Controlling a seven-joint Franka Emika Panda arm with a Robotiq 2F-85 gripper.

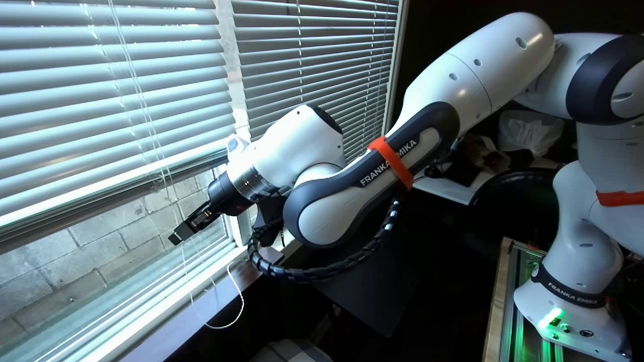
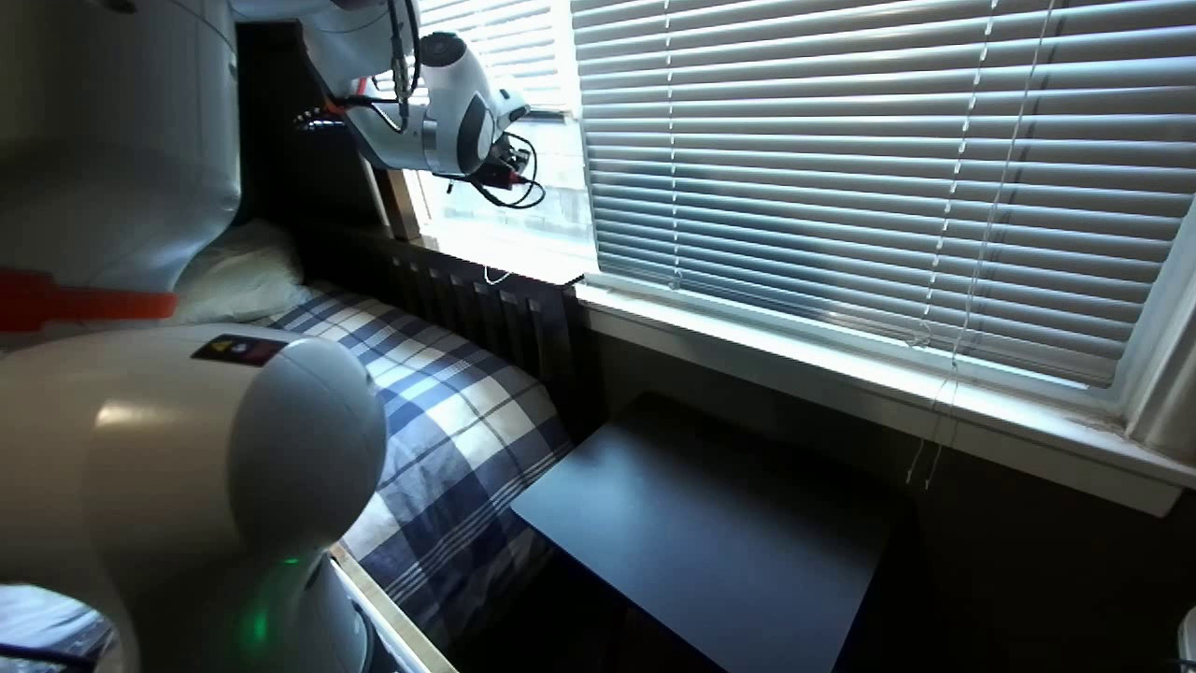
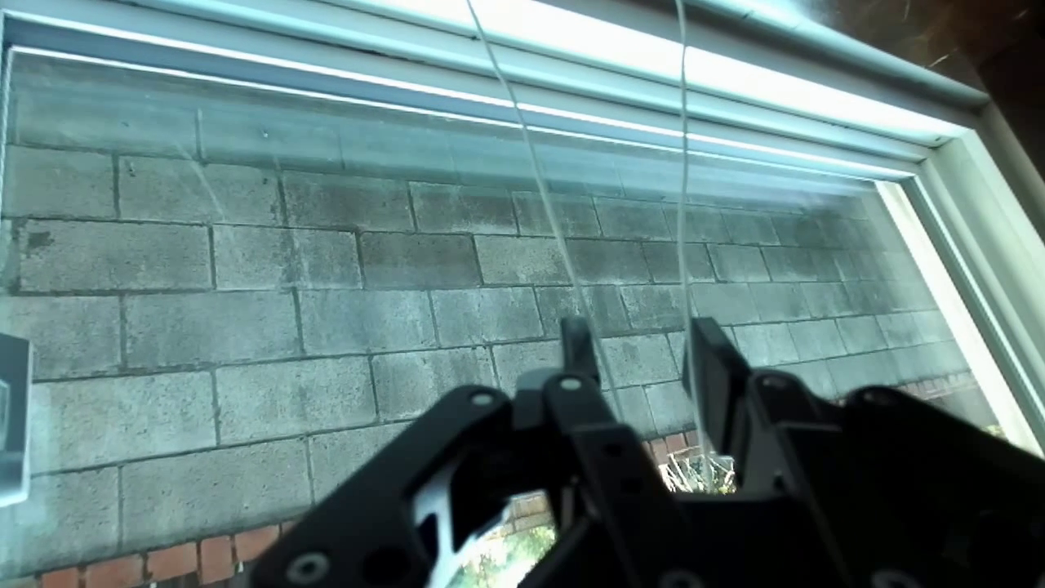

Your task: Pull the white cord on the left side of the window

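The white cord (image 3: 684, 163) is hanging in two strands before the window (image 1: 108, 246), running down past the gripper and drooping in a slack loop by the sill (image 1: 161, 329). In the wrist view both strands are passing between the fingers of the Robotiq gripper (image 3: 641, 347), whose jaws are standing apart with a moderate gap. One strand is running close beside each finger; whether either is touching cannot be told.

Higher up, white horizontal-slat blinds (image 1: 110, 100) are covering the top of the window, and a grey block wall (image 3: 253, 327) is showing through the lower glass. A second slatted blind (image 1: 312, 65) is hanging beyond the white mullion (image 1: 234, 75).

The Franka Emika Panda arm (image 1: 478, 75) is wearing orange bands (image 1: 392, 162), and a ribbed black cable sleeve (image 1: 312, 274) is sagging beneath its forearm. A green light (image 1: 551, 318) is glowing on its base.

In an exterior view, a dark table (image 2: 710, 523) is standing beside a bed, where a blue-and-white plaid cover (image 2: 458, 421) is lying near a pale pillow (image 2: 245, 271) and a dark slatted bed rail (image 2: 551, 341).
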